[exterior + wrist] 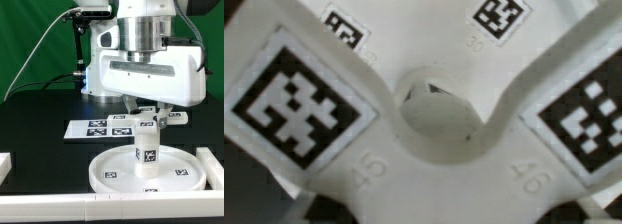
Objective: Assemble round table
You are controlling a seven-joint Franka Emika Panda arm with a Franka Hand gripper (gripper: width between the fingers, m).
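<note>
The large round rimmed disc (105, 176) lies flat at the front of the table. The short cylindrical leg (146, 150) stands upright on its central hub and shows a tag. The cross-shaped base (172, 116) sits level on top of the leg, directly under my gripper (147, 108), whose fingers close around its middle. In the wrist view the base (420, 180) fills the picture, with tagged arms (295, 105) spreading to both sides of its rounded centre (441, 120). My fingertips are hidden there.
The marker board (100, 128) lies behind the disc. White straight rails stand at the exterior view's left (5, 165), right (212, 166) and front (110, 207). A green curtain hangs behind the black table.
</note>
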